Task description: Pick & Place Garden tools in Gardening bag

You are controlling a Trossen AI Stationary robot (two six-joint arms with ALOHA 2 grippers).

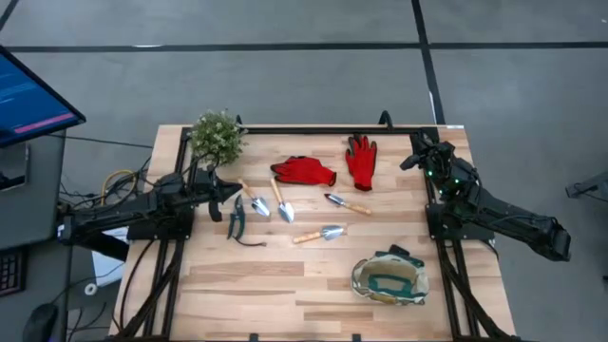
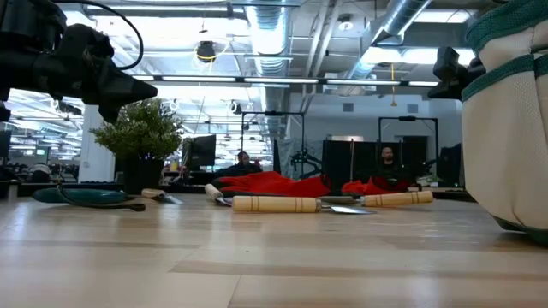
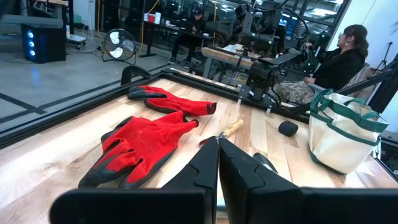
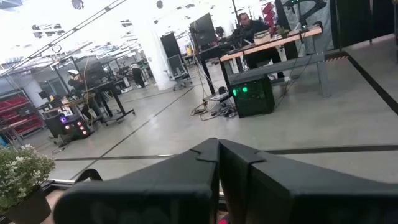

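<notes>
Two red gloves [image 1: 304,171] [image 1: 361,161] lie upper centre of the counter [image 1: 247,285]. Below them lie four wooden-handled tools [image 1: 281,201] and one pair of shears [image 1: 237,217]. The gardening bag [image 1: 389,277] stands lower right. Left hand [image 1: 228,186] and right hand [image 1: 414,152] are both clenched, empty.

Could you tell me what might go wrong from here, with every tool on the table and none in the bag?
The left gripper, shut and empty, hovers beside the potted plant; a wide swing could knock it over. The pruning shears and nearest trowel lie close together, so grasping one may drag the other. The gardening bag is soft canvas and may tip when a tool is dropped in.
</notes>
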